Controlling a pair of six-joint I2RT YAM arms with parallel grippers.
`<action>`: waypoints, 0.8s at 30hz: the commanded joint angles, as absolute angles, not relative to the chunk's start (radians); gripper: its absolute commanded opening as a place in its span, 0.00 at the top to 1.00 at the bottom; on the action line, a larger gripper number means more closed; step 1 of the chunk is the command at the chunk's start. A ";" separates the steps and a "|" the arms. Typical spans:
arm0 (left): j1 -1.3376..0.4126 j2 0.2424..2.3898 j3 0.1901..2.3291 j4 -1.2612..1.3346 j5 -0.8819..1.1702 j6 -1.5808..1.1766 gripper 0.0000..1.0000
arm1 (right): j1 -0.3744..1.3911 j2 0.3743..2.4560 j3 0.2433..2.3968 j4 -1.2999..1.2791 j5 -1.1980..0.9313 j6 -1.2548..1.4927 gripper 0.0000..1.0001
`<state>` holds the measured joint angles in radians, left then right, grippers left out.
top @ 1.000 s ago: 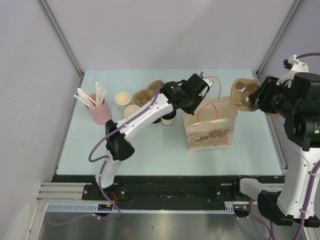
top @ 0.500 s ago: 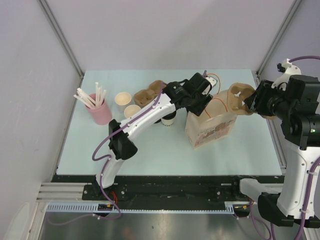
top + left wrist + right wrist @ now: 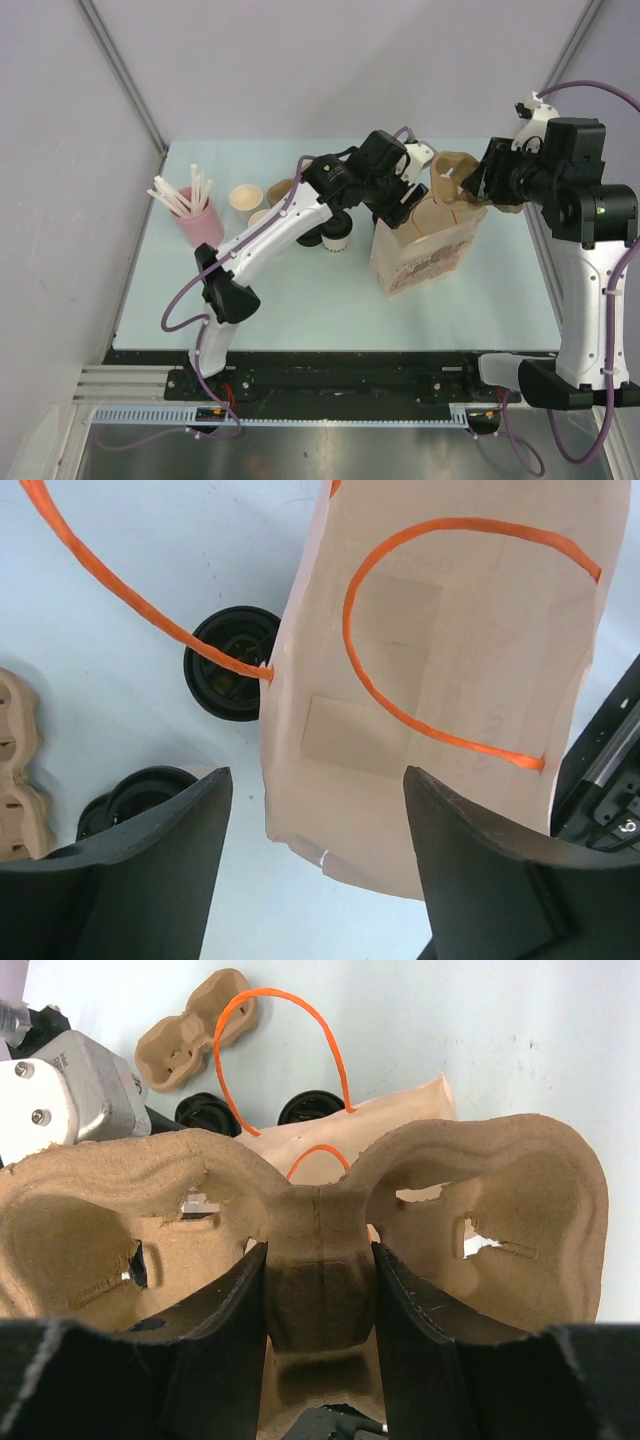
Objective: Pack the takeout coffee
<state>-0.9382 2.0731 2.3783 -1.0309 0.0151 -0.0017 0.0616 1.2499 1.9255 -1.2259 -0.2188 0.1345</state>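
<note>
Three takeout coffee cups with black lids (image 3: 228,660) (image 3: 135,795) stand on the table left of the paper bag (image 3: 440,710); from above, two cups show beside the left arm. My left gripper (image 3: 315,880) hangs open over the bag's near-left edge, holding nothing. The bag (image 3: 420,255) leans, and its orange handles are loose. My right gripper (image 3: 318,1300) is shut on the middle bridge of a brown pulp cup carrier (image 3: 320,1230). It holds the carrier (image 3: 455,185) over the bag's mouth.
A second pulp carrier (image 3: 285,190) lies behind the cups. Two lidless paper cups (image 3: 245,198) and a pink cup of white straws (image 3: 200,220) stand at the left. The left wrist body (image 3: 70,1085) is close to the held carrier.
My left gripper has opened and let go of the bag's top, and the bag now leans. The right arm has carried the carrier leftward, over the bag.
</note>
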 commanded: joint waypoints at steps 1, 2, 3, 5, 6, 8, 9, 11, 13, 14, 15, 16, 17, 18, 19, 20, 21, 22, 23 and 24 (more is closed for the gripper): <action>-0.917 2.057 2.368 -1.009 0.043 0.084 0.32 | 0.067 1.238 1.974 -1.206 -0.227 0.103 0.72; -0.905 2.066 2.375 -1.008 0.040 0.084 0.35 | 0.066 1.238 1.974 -1.218 -0.222 0.101 0.72; -0.900 2.069 2.376 -1.008 0.040 0.084 0.39 | 0.066 1.236 1.973 -1.224 -0.222 0.097 0.72; -0.894 2.077 2.373 -1.003 0.041 0.100 0.52 | 0.067 1.227 1.964 -1.230 -0.225 0.089 0.72; -0.894 2.075 2.370 -1.005 0.066 0.106 0.62 | 0.067 1.224 1.959 -1.229 -0.225 0.086 0.72; -0.894 2.069 2.347 -1.003 0.115 0.121 0.76 | 0.066 1.218 1.954 -1.232 -0.218 0.080 0.72; -0.896 2.066 2.341 -1.005 0.180 0.127 0.93 | 0.066 1.216 1.954 -1.232 -0.213 0.077 0.72; -0.902 2.063 2.338 -1.003 0.230 0.132 0.99 | 0.067 1.212 1.954 -1.238 -0.196 0.072 0.72; -0.907 2.063 2.344 -1.000 0.300 0.120 1.00 | 0.066 1.210 1.956 -1.241 -0.183 0.066 0.72; -0.911 2.063 2.353 -1.000 0.330 0.111 1.00 | 0.066 1.209 1.957 -1.241 -0.166 0.063 0.72; -0.911 2.069 2.364 -0.997 0.386 0.097 1.00 | 0.066 1.206 1.959 -1.241 -0.157 0.055 0.72; -0.913 2.074 2.373 -0.996 0.405 0.068 1.00 | 0.066 1.207 1.957 -1.238 -0.152 0.052 0.73; -0.913 2.078 2.393 -0.994 0.417 0.054 1.00 | 0.069 1.207 1.956 -1.236 -0.150 0.049 0.73; -0.913 2.088 2.399 -0.989 0.423 0.043 1.00 | 0.072 1.209 1.947 -1.233 -0.156 0.043 0.73; -0.913 2.089 2.408 -0.988 0.432 0.032 1.00 | 0.092 1.212 1.942 -1.227 -0.164 0.029 0.75; -0.914 2.091 2.407 -0.986 0.431 0.029 1.00 | 0.112 1.213 1.937 -1.226 -0.179 0.022 0.76; -0.914 2.092 2.405 -0.983 0.431 0.025 1.00 | 0.130 1.215 1.930 -1.226 -0.186 0.009 0.77; -0.914 2.095 2.401 -0.982 0.443 0.015 1.00 | 0.149 1.215 1.924 -1.220 -0.198 0.003 0.76; -0.914 2.095 2.398 -0.982 0.459 0.009 1.00 | 0.176 1.213 1.918 -1.213 -0.205 -0.024 0.76; -0.913 2.097 2.398 -0.979 0.481 0.006 0.99 | 0.181 1.212 1.908 -1.206 -0.216 -0.032 0.76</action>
